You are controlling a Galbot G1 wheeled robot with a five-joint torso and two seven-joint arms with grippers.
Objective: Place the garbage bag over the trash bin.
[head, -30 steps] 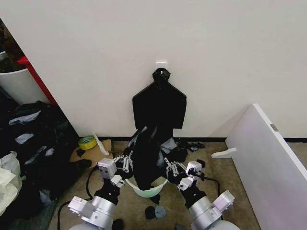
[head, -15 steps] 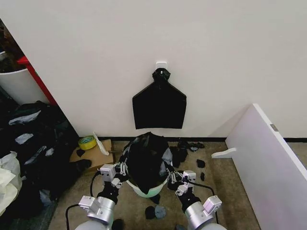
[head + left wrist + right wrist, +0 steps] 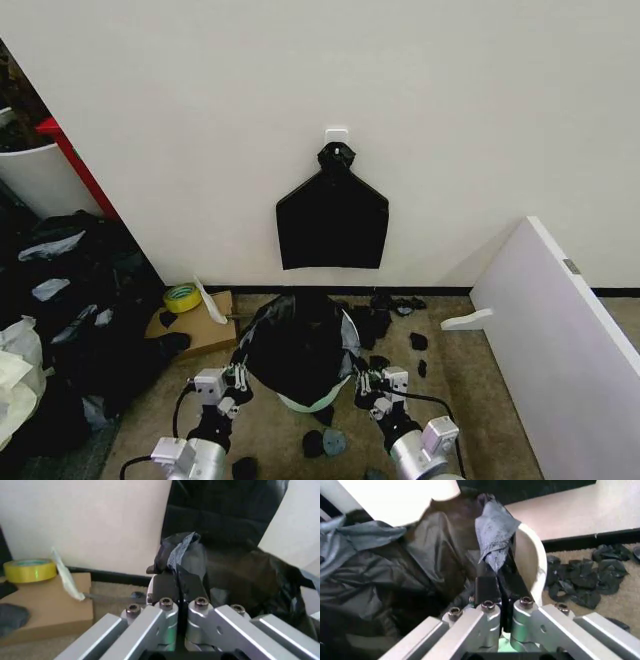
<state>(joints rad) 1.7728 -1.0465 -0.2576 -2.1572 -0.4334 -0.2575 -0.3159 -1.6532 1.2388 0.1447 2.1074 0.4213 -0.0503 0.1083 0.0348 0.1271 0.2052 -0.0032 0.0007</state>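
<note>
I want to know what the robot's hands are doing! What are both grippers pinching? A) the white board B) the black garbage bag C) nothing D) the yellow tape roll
B: the left gripper and right gripper are each shut on an edge of the garbage bag, draped over the trash bin.

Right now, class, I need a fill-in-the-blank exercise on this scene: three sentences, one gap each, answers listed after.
1. The garbage bag draped over the trash bin is ____ in colour.
2. The left gripper and right gripper are each shut on the ____.
3. The roll of tape on the cardboard by the wall is ____.

Missing words: black; garbage bag; yellow
</note>
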